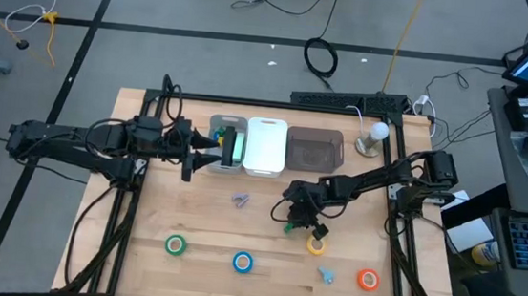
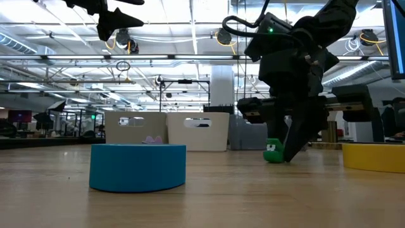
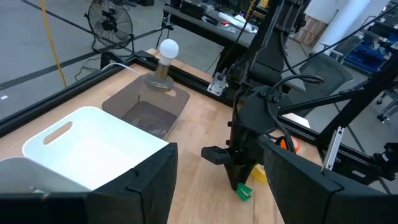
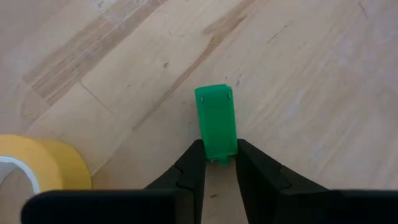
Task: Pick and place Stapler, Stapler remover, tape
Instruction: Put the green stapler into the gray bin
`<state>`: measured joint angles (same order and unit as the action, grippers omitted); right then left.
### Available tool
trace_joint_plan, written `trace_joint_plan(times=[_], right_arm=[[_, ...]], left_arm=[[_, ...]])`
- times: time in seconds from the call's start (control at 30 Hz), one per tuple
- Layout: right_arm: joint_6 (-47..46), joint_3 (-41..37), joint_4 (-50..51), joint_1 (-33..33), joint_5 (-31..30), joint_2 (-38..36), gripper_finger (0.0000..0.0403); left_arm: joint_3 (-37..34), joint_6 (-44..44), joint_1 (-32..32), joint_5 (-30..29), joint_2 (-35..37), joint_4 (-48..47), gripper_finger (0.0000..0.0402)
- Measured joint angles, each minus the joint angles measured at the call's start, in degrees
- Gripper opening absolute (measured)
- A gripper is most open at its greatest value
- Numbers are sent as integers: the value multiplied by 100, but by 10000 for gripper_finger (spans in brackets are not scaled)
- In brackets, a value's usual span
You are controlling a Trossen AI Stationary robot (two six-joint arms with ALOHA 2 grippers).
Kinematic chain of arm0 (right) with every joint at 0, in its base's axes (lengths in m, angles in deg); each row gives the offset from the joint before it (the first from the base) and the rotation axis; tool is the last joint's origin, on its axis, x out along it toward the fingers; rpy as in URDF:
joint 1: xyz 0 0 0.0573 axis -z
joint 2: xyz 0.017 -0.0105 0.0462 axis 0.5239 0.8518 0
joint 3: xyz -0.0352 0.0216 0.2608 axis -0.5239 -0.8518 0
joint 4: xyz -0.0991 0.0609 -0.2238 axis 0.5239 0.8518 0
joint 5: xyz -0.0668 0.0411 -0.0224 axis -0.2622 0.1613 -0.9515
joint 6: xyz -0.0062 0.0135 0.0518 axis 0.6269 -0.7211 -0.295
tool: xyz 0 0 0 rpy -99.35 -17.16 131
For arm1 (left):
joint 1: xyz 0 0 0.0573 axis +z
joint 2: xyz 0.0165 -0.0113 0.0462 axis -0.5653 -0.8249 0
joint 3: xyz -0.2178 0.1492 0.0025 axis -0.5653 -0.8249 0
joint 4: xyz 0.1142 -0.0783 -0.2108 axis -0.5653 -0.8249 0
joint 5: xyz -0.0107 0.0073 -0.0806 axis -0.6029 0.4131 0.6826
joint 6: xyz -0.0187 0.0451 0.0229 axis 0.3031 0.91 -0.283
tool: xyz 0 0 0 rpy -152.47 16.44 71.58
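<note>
While the left gripper [image 1: 208, 150] hangs with its fingers spread wide over the row of bins at the back of the table [image 1: 142, 224], the right gripper [image 1: 293, 223] is down on the wood, clenched on one end of a small green stapler [image 4: 216, 131]. That stapler lies flat on the table just beside the yellow tape roll [image 1: 317, 243].

Three bins stand side by side. The left bin [image 1: 226, 143] holds something green and dark, though what it is cannot be told. The white bin [image 1: 266, 145] in the middle shows only its pale inside. The dark, see-through tray [image 1: 315, 150] on the right looks bare too.

Green tape [image 1: 175, 246], blue tape [image 1: 243, 261] and orange tape [image 1: 367, 280] sit apart along the front edge. A small purple piece [image 1: 240, 200] lies mid-table, and a pale blue piece [image 1: 326, 274] between the blue and orange rolls.
</note>
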<state>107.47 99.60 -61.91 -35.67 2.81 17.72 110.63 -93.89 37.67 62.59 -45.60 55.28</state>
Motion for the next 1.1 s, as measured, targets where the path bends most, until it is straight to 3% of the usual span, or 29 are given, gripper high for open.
trace_joint_plan(times=[0.37,0.67,0.93,1.1], right_arm=[[-183,7,-71,195,-411,-444,66],[-860,14,-838,616,-758,-769,68],[-1177,8,-1467,851,-1056,-923,70],[-1981,13,-2024,1155,-1046,-921,70]], left_arm=[[0,-185,0,-4,0,37,239],[0,-281,0,-7,-82,248,239],[2,-377,0,-100,-819,606,239],[2,-330,0,-98,-1306,653,239]])
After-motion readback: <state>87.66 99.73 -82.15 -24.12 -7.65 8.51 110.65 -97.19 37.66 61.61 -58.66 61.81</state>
